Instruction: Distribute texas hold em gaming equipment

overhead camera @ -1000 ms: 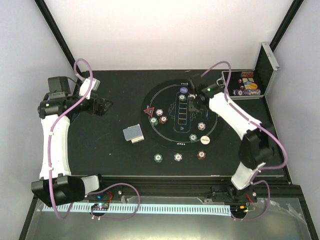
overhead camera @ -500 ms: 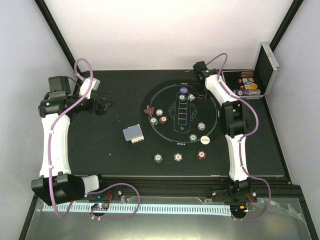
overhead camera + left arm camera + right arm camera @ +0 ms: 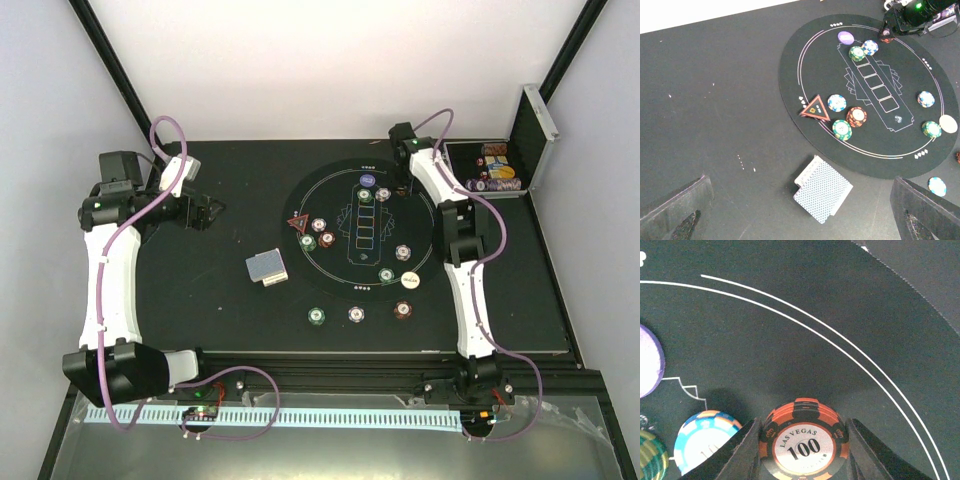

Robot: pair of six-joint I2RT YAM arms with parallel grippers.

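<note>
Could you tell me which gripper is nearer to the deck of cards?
Left. The left gripper sits beyond the deck of cards, to its left; the right gripper is at the mat's far edge, holding a red chip.

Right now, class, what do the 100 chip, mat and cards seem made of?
100 chip: likely plastic or clay composite, matte striped rim, printed centre label.
Mat: seemingly felt or fabric, dull black, finely ragged edge.
Cards: thin coated paper or plastic; cannot tell which.

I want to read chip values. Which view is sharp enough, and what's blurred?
Right wrist: the red chip is sharp, its print legible, shadow behind it. Left wrist: mat crisp, its own fingers blurred. Top external: chips too small to read.
</note>
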